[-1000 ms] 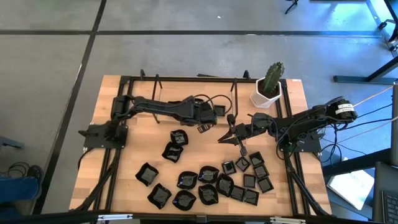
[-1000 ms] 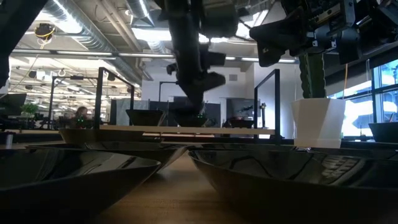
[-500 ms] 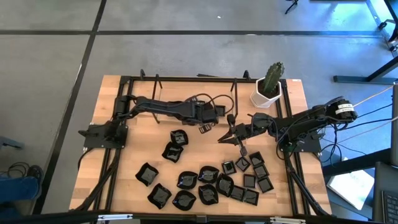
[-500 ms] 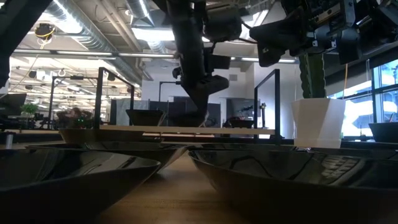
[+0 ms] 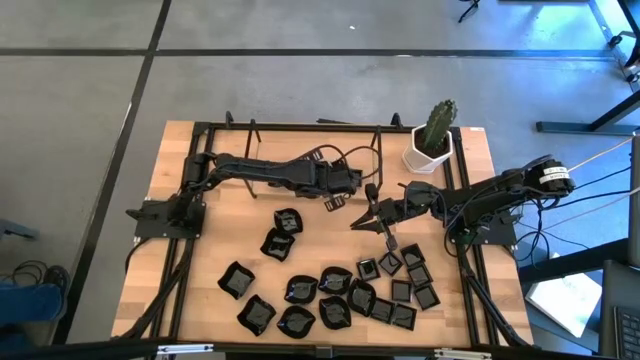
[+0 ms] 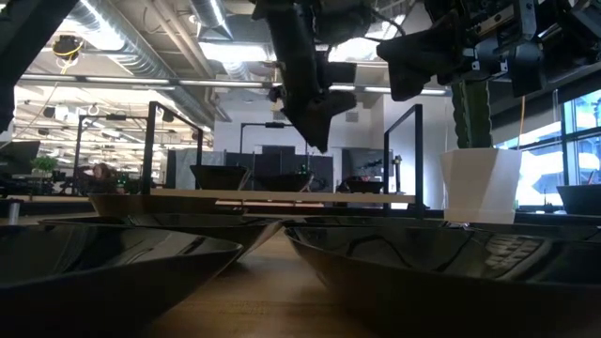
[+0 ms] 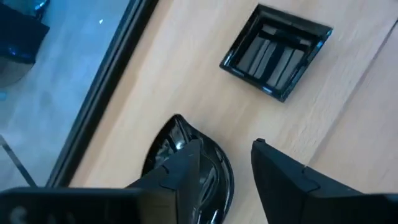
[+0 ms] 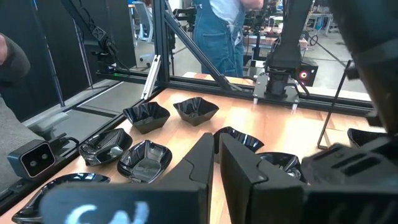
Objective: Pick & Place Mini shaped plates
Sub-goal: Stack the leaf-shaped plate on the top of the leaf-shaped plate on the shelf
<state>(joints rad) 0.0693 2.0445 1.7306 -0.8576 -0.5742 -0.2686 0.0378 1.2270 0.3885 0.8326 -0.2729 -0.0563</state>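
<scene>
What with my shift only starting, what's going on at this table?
A two-armed robot is sorting mini shaped plates, most of them clustered on the front half of the table. The left gripper is near the table's rear middle with its jaws open, well above a rounded plate; a square plate lies beside it. The right gripper hangs over the middle, jaws shut, holding nothing.

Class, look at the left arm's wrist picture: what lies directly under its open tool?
Under the left tool lies a rounded black dish on the wooden table. One finger hides part of it. A square dish sits apart.
</scene>
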